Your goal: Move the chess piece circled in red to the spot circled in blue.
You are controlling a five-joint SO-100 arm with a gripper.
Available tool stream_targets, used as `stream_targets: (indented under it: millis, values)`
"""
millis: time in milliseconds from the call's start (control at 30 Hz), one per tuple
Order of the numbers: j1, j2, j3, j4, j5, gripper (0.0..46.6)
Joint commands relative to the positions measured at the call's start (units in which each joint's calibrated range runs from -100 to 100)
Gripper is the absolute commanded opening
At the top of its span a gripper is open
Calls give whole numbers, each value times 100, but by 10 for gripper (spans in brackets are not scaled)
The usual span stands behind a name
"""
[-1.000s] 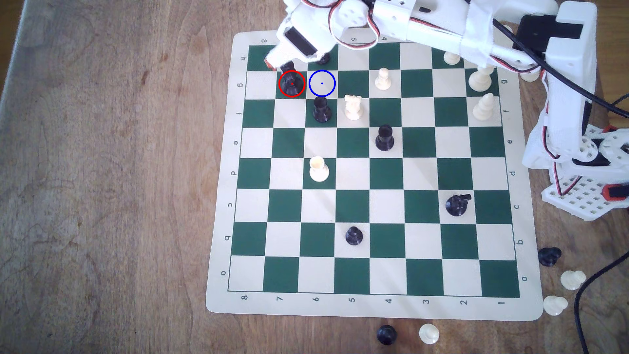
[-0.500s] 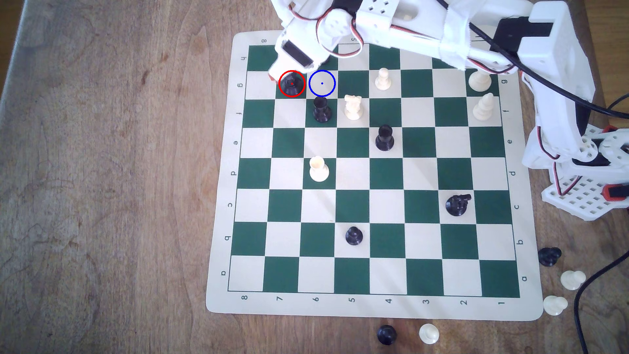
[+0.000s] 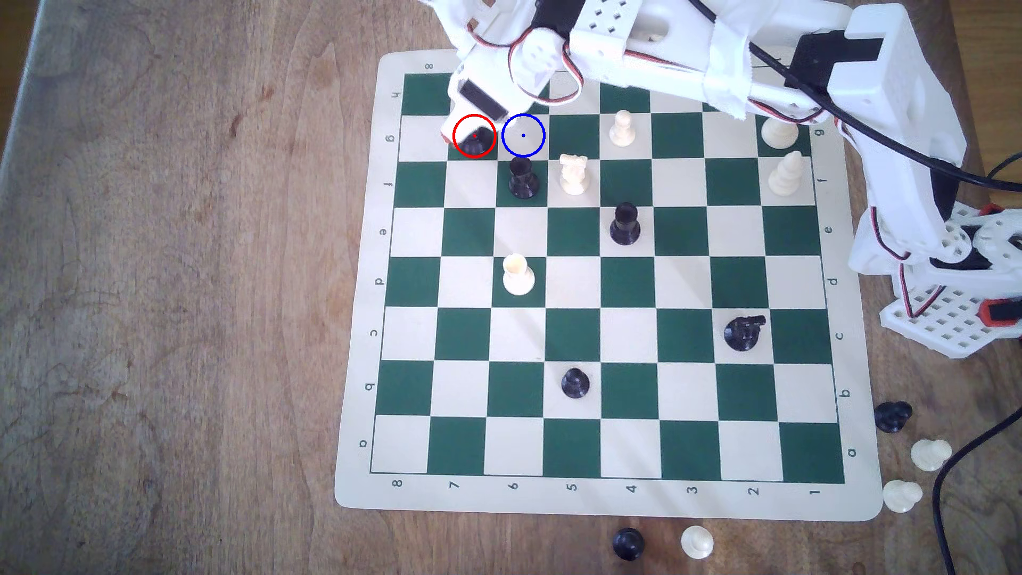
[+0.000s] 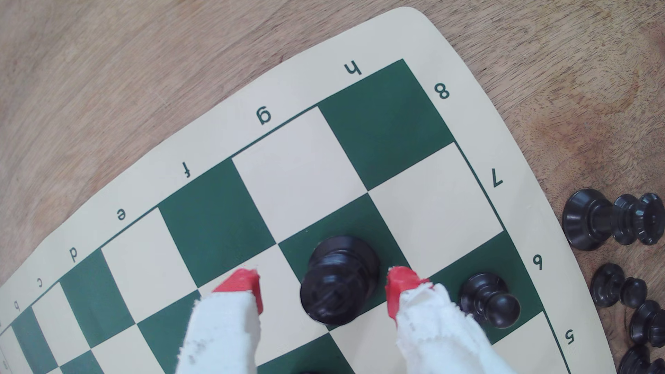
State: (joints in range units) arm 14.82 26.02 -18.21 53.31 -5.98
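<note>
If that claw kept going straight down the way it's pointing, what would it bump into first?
Probably the green square of the board. The tool is open, its red tips on either side of the tall black chess piece, so they would likely pass its sides, though depth is unclear.

Glossy black plastic chess piece (image 4: 340, 280) between the red fingertips (image 4: 397, 287) of the gripper (image 4: 324, 291), frayed white cloth wrapping behind them, smooth matt vinyl-looking board (image 4: 298, 172) beneath, grained wooden table (image 4: 108, 72) beyond, satin finish.
</note>
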Motion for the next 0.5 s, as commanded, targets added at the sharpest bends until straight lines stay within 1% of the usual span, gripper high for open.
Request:
stream_targets:
  millis: [0,467]
  values:
    - [-31,-199,-708,-73,-5,184]
    - [-117,-148,-772,-122,-63,179]
